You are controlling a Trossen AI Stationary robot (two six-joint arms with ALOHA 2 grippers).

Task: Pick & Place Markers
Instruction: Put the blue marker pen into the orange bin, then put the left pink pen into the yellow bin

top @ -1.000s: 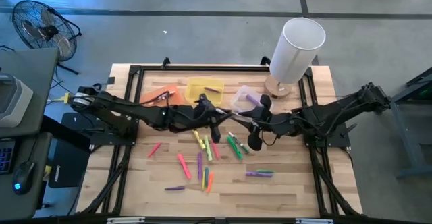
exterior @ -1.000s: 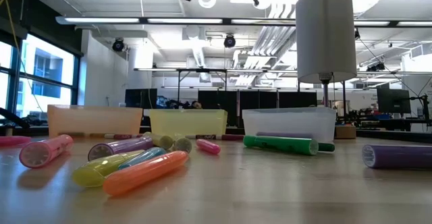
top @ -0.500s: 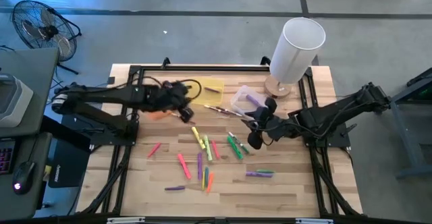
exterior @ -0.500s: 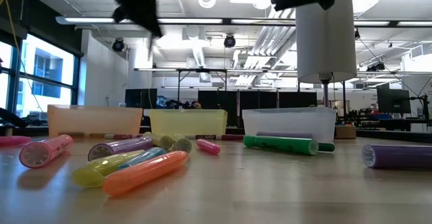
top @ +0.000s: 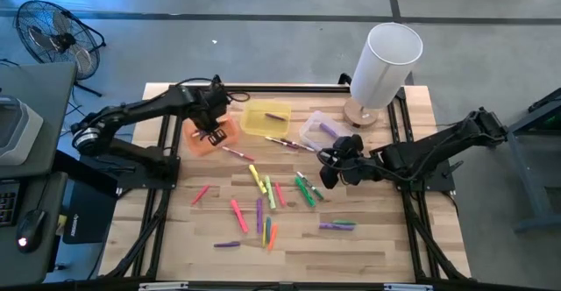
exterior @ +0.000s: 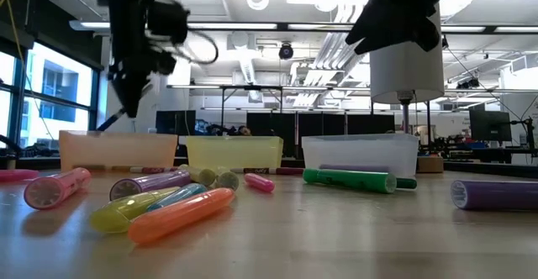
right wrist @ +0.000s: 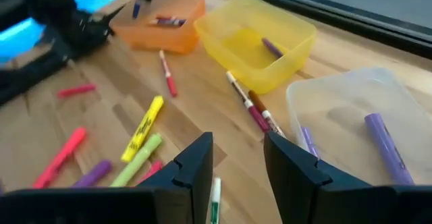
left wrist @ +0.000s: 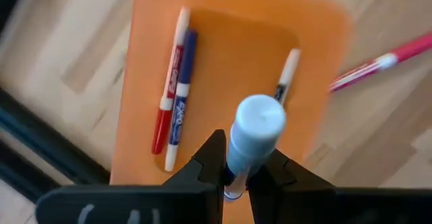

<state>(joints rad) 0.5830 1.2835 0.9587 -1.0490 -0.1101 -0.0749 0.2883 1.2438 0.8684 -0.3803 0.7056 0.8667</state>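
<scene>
Over the shallow orange plastic bin [left wrist: 223, 69], the left gripper [left wrist: 236, 166] has its jaws clamped on a light, stiff, slippery blue-capped marker [left wrist: 253, 133], best held mid-barrel, while the right gripper [right wrist: 236, 160] hovers with jaws apart above the wooden worktop [top: 368, 238].

An orange bin [top: 213, 136], a yellow bin [top: 266, 118] and a clear bin [top: 316, 129] sit on pale striped wood table [top: 377, 238]; scattered markers [top: 267, 199] show pink, yellow, green, purple and orange; the lamp shade [top: 385, 63] is white

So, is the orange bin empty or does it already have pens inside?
Not empty. The left wrist view shows three pens lying in the orange bin, while the left tool holds a blue-capped marker above it.
</scene>
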